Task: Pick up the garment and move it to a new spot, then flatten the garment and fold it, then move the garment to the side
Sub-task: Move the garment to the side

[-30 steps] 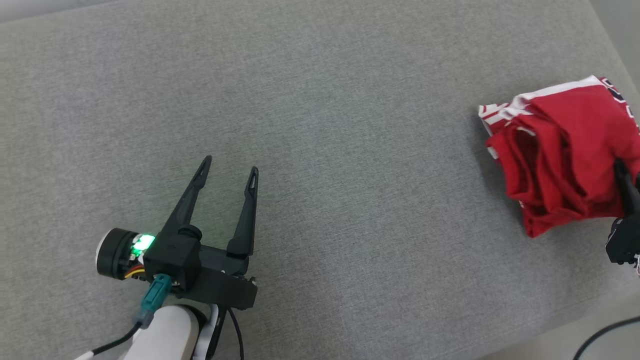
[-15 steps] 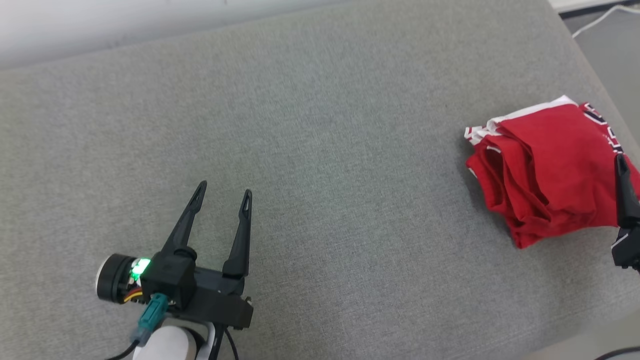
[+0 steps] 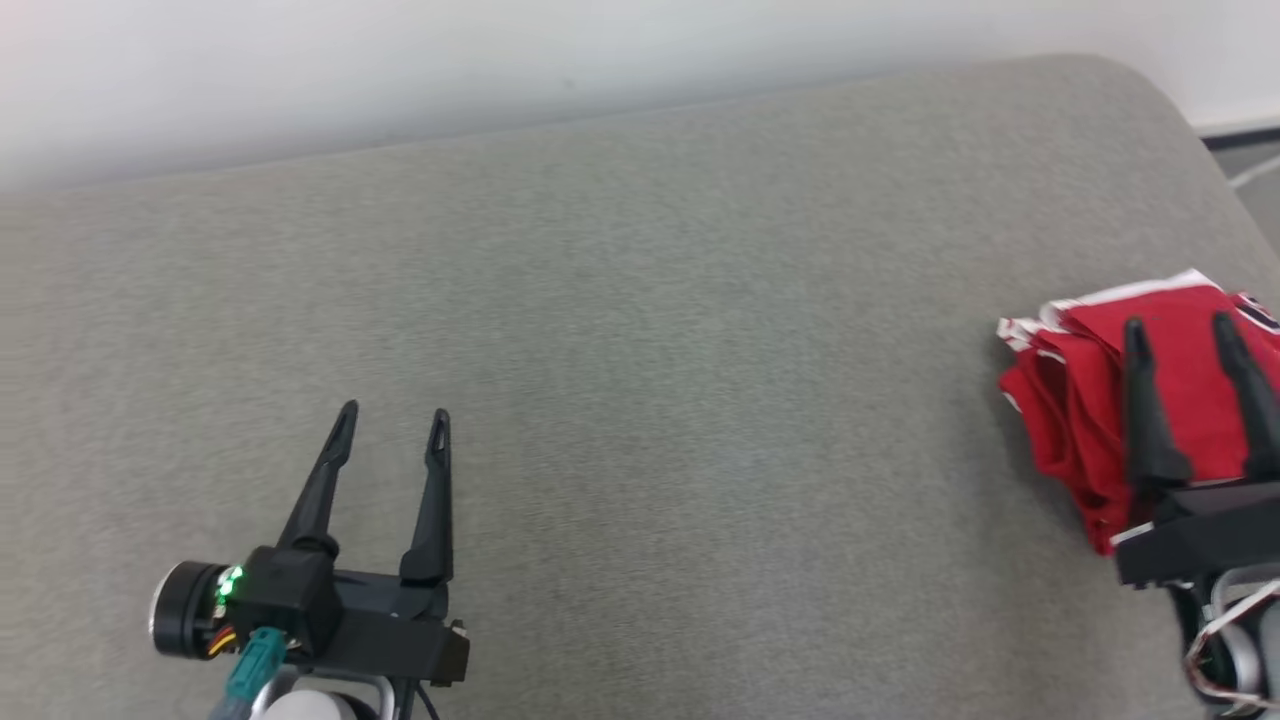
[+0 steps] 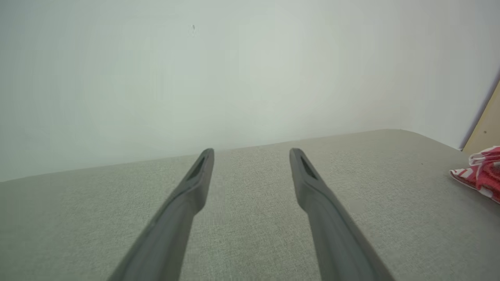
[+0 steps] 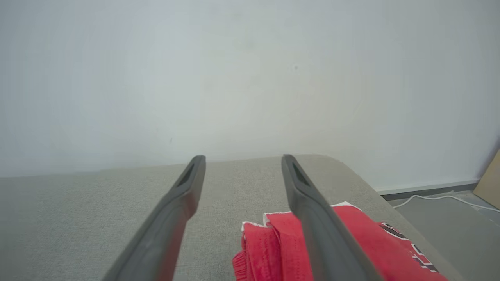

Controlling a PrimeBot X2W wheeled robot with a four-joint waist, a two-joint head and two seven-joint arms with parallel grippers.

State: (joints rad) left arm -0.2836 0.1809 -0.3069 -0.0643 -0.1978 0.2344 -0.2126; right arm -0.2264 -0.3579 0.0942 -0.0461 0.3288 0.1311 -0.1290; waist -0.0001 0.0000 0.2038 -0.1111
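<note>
Currently, the garment [image 3: 1075,410], a red folded bundle with white striped trim, is located at the right end of the grey cushion [image 3: 700,350], close to its right edge. Its stacked fold edges are turned to the left, and the white-trimmed border is laid along the far side. The long axis cannot be determined: in the head view the right part of the bundle is cut off by the picture edge and partly covered by the right gripper [image 3: 1177,325].

The right gripper is positioned over the near part of the garment, fingers spread apart, nothing clasped between them. The left gripper [image 3: 394,412] is positioned well apart from the garment, over bare cushion at the near left, fingers likewise released and empty.

Dark lettering on the garment's right part is shown more fully in the right wrist view, together with a white cable [image 5: 429,198] on the floor [image 5: 449,226] beyond the cushion's right end. In the left wrist view the garment's striped corner is seen at the right edge, below a tan panel [image 4: 484,128].
</note>
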